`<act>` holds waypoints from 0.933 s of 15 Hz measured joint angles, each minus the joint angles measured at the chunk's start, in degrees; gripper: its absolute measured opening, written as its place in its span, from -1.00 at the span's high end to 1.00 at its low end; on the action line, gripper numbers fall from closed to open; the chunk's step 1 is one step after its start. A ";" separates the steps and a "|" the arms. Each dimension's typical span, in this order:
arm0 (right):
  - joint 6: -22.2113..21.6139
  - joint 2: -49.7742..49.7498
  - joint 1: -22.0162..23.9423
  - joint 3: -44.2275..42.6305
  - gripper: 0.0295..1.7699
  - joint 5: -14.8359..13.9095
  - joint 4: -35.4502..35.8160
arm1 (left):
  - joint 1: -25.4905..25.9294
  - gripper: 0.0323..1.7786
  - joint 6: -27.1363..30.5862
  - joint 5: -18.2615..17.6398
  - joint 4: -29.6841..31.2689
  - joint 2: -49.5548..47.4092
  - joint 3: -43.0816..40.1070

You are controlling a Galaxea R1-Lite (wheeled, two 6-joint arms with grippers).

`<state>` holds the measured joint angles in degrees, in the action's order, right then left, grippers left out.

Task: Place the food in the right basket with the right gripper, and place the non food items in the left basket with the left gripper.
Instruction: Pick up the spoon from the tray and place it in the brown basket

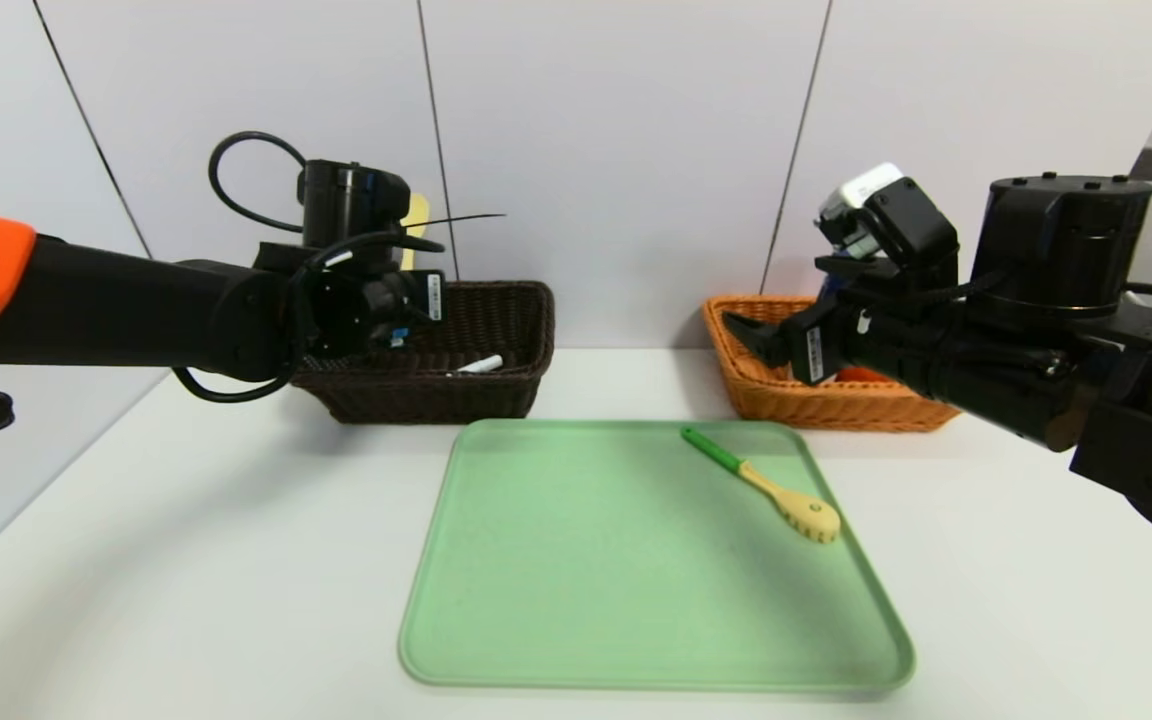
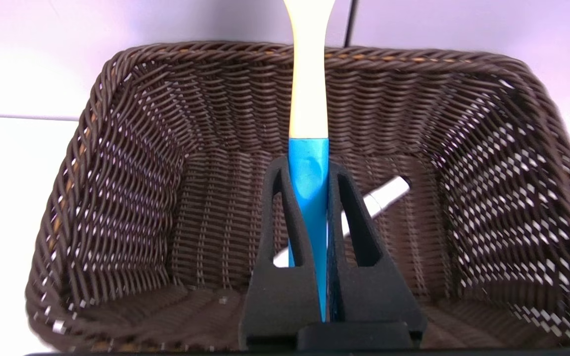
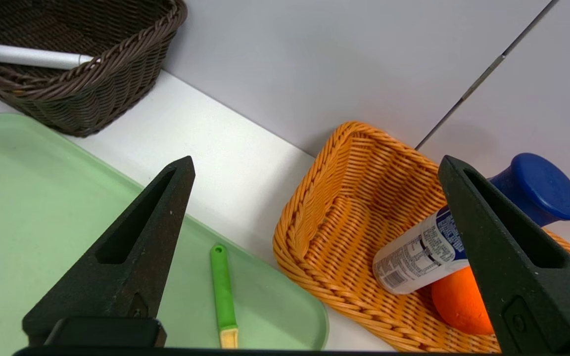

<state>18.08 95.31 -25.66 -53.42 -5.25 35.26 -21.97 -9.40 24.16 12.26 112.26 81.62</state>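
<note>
A pale green tray with rounded corners lies flat on the white worktop — behind both stands a grey panelled wall with thin dark seams.

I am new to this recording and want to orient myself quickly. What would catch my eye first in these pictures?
The left gripper hangs over the dark brown basket, shut on the blue handle of a yellow spoon, with a white marker on the basket's floor. On the green tray lies only a green-handled pasta server. The open right gripper hovers near the orange basket, which holds a bottle and an orange fruit.
</note>
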 joint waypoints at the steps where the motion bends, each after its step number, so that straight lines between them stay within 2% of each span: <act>1: 0.05 0.11 0.01 0.39 -0.92 0.02 0.96 | 0.23 0.91 0.04 0.00 0.18 0.78 0.30; 5: 0.00 0.28 0.01 0.94 -0.92 0.05 1.16 | 0.50 0.90 -0.05 0.15 0.11 2.68 0.71; 7: 0.07 0.32 0.01 0.96 -0.92 0.07 1.16 | 0.55 0.46 -0.16 0.45 0.24 3.19 0.68; 9: 0.07 0.32 0.01 0.96 -0.92 0.09 1.16 | 0.52 0.15 -0.10 0.65 0.22 3.41 0.49; 12: 0.16 0.20 0.01 1.08 -0.92 0.09 1.16 | 0.52 -0.19 -0.18 1.57 0.29 3.34 0.39; 14: 0.16 0.00 0.01 1.17 -0.92 0.13 1.16 | 0.52 -0.36 -0.11 1.79 0.49 2.68 0.63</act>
<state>18.24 95.31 -25.65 -52.25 -5.12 36.41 -21.44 -9.51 25.95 12.75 114.95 82.25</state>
